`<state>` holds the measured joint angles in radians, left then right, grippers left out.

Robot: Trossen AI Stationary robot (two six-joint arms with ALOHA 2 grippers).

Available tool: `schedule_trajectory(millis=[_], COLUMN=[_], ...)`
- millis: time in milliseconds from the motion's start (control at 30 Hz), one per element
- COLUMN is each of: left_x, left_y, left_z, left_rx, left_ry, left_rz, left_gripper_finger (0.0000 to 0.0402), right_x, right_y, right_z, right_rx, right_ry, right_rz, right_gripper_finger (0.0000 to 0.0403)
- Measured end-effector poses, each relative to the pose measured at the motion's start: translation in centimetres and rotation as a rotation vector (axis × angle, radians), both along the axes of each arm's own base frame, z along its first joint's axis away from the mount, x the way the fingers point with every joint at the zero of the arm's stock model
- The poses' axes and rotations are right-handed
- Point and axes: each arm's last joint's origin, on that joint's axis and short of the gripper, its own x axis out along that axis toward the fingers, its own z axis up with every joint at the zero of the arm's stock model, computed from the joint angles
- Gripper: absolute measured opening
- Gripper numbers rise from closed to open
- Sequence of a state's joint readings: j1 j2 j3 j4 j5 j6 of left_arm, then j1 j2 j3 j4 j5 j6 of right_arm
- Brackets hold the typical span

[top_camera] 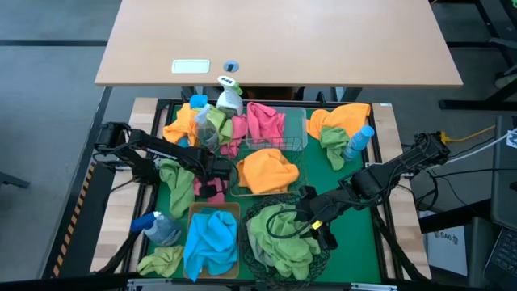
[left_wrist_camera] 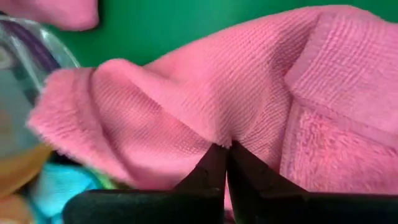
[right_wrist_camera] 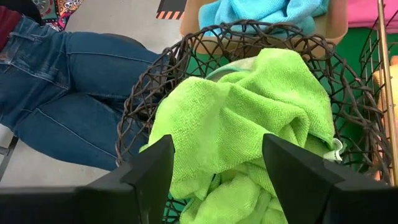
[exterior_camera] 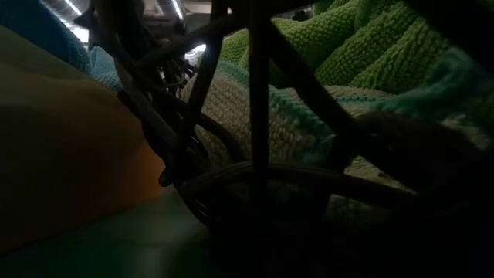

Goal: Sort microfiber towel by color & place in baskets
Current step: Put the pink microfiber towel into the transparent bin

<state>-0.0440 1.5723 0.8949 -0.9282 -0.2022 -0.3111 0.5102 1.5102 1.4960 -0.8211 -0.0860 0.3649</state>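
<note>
Over on my left side, my left end effector is sitting low on the green worktop, and its jaws are pinching tight on a fold of the pink towel lying just beside the tan bin. That bin is carrying a blue towel, and a blue-capped spray bottle is lying just beside it with a green towel near the front edge. Moving to the middle, the wire basket is holding an orange towel, with another pink towel draped at its far side. Coming right, my right end effector is hovering over the round black basket, fingers spread wide and gripping nothing, with green towels piled inside right below. A person's legs in jeans are showing beyond that basket's rim. Far right, an orange towel is resting by another spray bottle.
</note>
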Motion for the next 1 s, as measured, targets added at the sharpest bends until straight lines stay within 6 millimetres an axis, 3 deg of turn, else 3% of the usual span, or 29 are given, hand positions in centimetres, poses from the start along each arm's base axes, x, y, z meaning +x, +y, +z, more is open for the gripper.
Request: schedule_trajectory(millis=[267,600,1000], left_x=[1.1,2.3,3.2], left_y=[-1.4,-2.6,-0.8], left_z=[4.6,11.5,21.1], left_rx=[0.054,0.093,0.117], left_ry=[0.042,-0.027,-0.319], left_rz=[-0.06,-0.106,-0.059], left_gripper_finger=[0.0001,0.0,0.0], right_x=[-0.1,-0.3,-0.3], right_y=[-0.1,-0.4,-0.4], right_z=[-0.1,-0.2,-0.3], right_rx=[-0.016,-0.068,-0.083], right_ry=[0.007,0.014,0.01], right_rz=[-0.009,-0.046,-0.054], right_gripper_finger=[0.0243,0.0243,0.0243])
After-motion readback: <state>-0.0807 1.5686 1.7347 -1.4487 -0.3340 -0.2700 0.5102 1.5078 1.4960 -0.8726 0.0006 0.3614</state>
